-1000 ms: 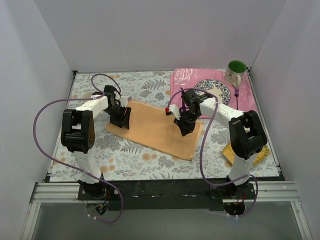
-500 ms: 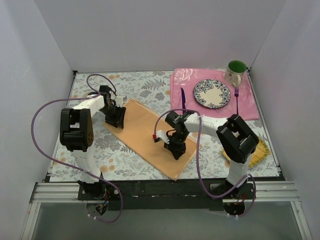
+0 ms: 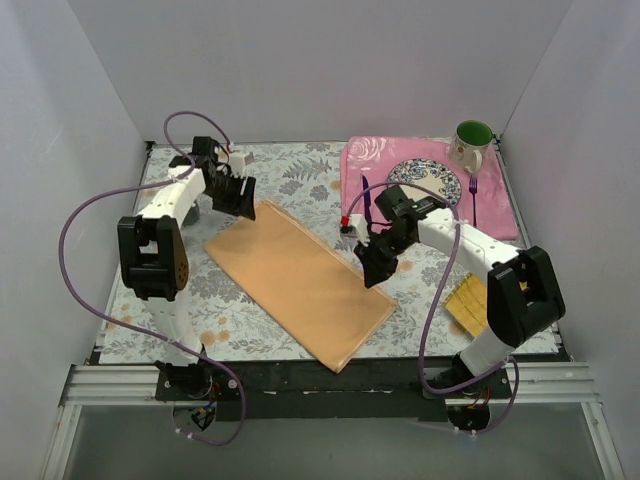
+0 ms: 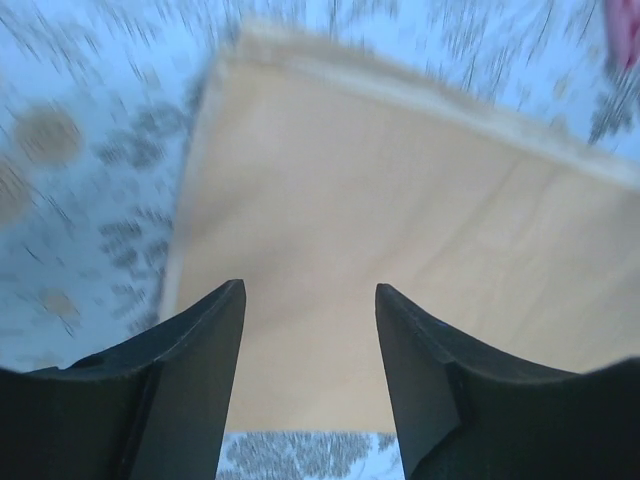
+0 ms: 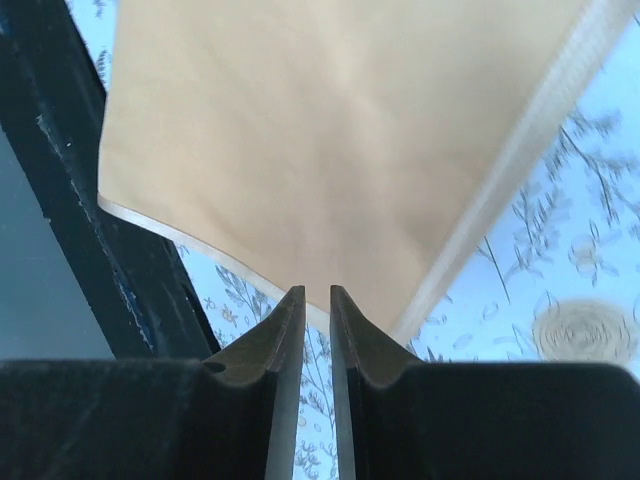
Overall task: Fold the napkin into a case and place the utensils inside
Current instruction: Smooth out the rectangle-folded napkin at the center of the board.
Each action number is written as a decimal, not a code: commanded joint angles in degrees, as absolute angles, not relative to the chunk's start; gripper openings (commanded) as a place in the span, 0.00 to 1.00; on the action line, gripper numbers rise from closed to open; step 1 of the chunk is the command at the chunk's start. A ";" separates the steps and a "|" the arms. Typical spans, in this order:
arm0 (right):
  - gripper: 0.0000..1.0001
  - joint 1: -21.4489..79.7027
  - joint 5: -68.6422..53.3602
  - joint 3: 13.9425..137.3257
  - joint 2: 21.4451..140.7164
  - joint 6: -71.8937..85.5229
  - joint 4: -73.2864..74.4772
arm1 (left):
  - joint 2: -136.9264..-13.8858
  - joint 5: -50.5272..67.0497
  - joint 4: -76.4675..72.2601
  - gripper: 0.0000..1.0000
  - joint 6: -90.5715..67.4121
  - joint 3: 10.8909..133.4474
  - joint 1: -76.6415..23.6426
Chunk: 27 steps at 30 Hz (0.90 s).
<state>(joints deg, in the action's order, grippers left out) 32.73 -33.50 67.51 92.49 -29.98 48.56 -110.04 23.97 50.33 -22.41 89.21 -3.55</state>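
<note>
Napkin [image 3: 300, 278] lies flat on table [image 3: 245, 322], a long rectangle set diagonal. Left gripper [image 4: 310, 290] over napkin's far corner, jaws apart, nothing between. Right gripper [image 5: 317, 292] beside napkin's right long edge, jaws a slit apart, gripping nothing. Knife [image 3: 366, 200] and fork [image 3: 473, 193] sit beyond napkin's far-right side, clear of it.

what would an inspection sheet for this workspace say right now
surface: floral table, no spills seen
job's things: napkin flat, long rectangle, unheld; knife and fork on pink placemat
clutter: plate, mug, yellow mat
hands: left hand open, empty, over the napkin's far end; right hand barely parted, empty, by its right edge
cables: purple cables loop off both arms
surroundings: white walls, black rail at near edge
</note>
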 commanded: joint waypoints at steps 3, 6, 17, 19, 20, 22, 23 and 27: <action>0.21 24.44 -33.21 69.06 96.67 -24.70 49.31 | -119.69 27.25 44.58 0.47 -26.81 104.49 -4.57; 0.20 23.29 -34.01 71.71 99.75 -23.65 48.78 | -125.49 26.81 45.08 0.46 -25.32 108.88 -5.01; 0.17 23.38 -38.75 85.68 110.29 -17.85 44.30 | -131.05 25.05 44.74 0.38 -21.80 112.51 -5.27; 0.16 23.64 -39.90 87.88 113.01 -15.83 42.89 | -130.52 25.75 43.86 0.34 -21.18 110.84 -5.27; 0.15 23.82 -40.34 89.72 113.81 -15.56 42.46 | -130.34 26.10 43.68 0.32 -21.09 110.57 -5.36; 0.14 24.08 -40.34 90.61 115.66 -14.77 40.79 | -129.82 27.68 43.51 0.29 -20.83 110.04 -5.36; 0.13 24.17 -40.25 90.62 115.93 -14.33 40.17 | -129.81 28.03 43.51 0.26 -20.83 109.78 -5.36; 0.13 24.61 -40.52 89.65 116.98 -13.71 38.85 | -129.73 28.83 43.68 0.14 -20.13 109.86 -5.80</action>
<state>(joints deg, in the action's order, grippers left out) 23.94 -38.22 88.73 116.46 -15.81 40.99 -133.62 26.41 44.34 -21.67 110.13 -5.15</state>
